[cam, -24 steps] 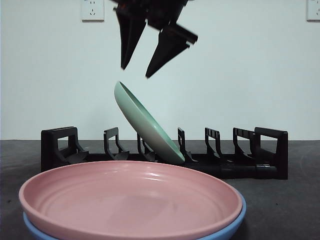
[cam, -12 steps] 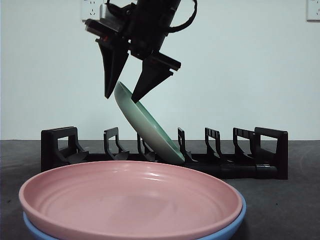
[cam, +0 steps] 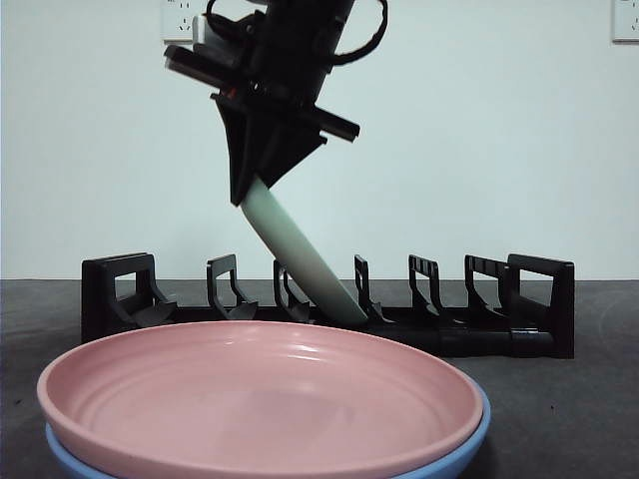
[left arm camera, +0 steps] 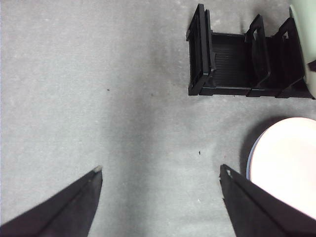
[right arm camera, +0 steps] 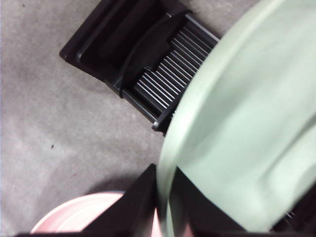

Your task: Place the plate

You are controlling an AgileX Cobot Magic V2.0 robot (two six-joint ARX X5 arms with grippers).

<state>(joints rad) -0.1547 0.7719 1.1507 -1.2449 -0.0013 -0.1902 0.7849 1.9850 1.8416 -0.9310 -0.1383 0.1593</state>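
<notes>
At frame centre, the green plate (cam: 300, 261) is pinched at its upper rim by the right claw (cam: 252, 195), leaning in the black rack (cam: 329, 304) to be straightened. The left claw (left arm camera: 160, 177) is held wide open, empty.

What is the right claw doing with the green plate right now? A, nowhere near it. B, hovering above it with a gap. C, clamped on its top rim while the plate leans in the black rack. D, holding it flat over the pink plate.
C: the right claw is shut on the upper rim of the green plate, which leans tilted with its lower edge down in the black rack, behind the pink plate.
</notes>
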